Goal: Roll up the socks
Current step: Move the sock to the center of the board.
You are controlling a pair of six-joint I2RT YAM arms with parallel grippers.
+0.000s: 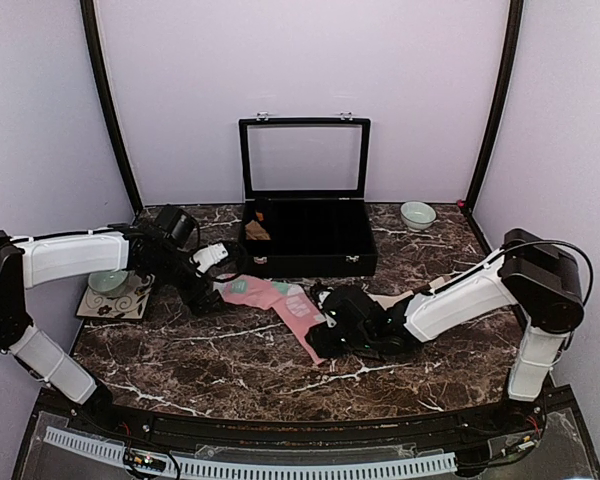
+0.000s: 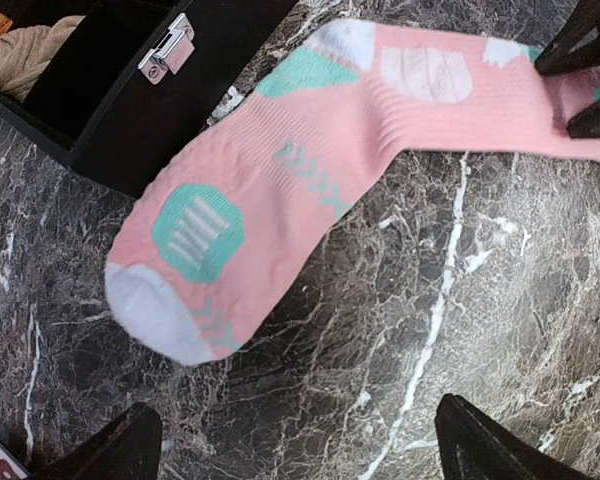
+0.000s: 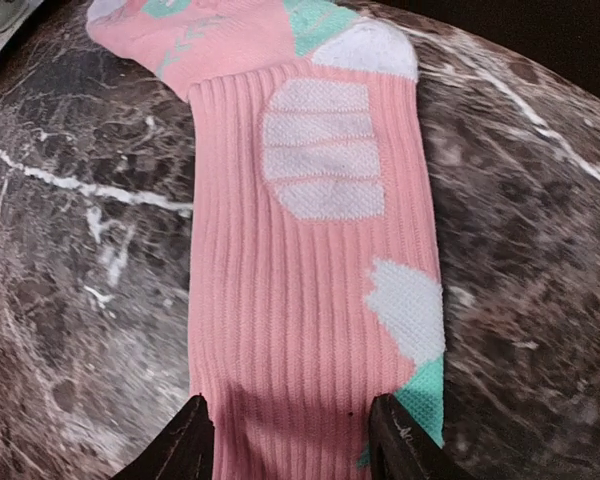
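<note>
Left tool [image 2: 298,415] released, hovering by toe, front-left of black case [image 1: 308,245]. Pink sock [image 2: 280,190] flat on desk [image 1: 230,370] before case; soft, light, limp, so pinch cuff edge. Right tool [image 3: 290,432] half-closed astride cuff, grip unclear. Cream sock [image 1: 388,297] front-right of case, part-hidden by arm. Case front crowds foot.

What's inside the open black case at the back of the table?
A small tan bundle lies at the left end of the black case. A small orange item shows behind the bundle, and nothing else shows in the case. Whatever is under the bundle, or tight behind the front wall, is hidden.
</note>
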